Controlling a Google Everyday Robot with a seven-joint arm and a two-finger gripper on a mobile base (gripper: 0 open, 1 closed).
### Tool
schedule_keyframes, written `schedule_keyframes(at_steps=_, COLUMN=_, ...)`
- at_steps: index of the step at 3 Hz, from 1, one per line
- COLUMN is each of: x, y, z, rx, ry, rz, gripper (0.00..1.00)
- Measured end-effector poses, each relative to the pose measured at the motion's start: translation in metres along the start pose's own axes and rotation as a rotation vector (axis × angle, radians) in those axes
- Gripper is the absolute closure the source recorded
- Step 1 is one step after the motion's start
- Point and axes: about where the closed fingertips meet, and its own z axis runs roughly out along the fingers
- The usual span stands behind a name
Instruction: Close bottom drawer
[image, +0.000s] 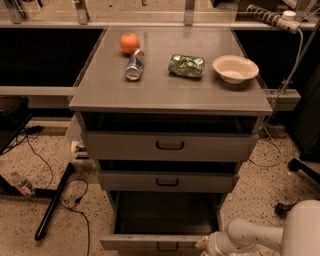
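Note:
The bottom drawer (150, 242) is the lowermost grey drawer of the cabinet. It is pulled far out, with a dark inside (165, 214) and a small black handle at the frame's bottom edge. My white arm comes in from the lower right. Its gripper (206, 245) sits at the drawer front's right end, close to or against the panel; most of it is cut off by the frame's bottom edge.
The middle drawer (167, 181) and top drawer (170, 145) stand slightly open. On the cabinet top (100, 95) lie an orange (129, 42), a can (134, 64), a green bag (186, 65) and a white bowl (235, 68). Cables and a black bar (54, 201) lie on the floor at left.

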Motion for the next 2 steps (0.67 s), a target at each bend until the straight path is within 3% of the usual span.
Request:
schedule_keyframes(at_steps=1, x=0.000, y=-0.010, z=0.007, rx=0.013, ry=-0.005, rz=0.016, gripper=0.00)
schedule_keyframes(at_steps=2, x=-0.002, y=-0.032, z=0.015, rx=0.038, ry=-0.064, rz=0.032, gripper=0.19)
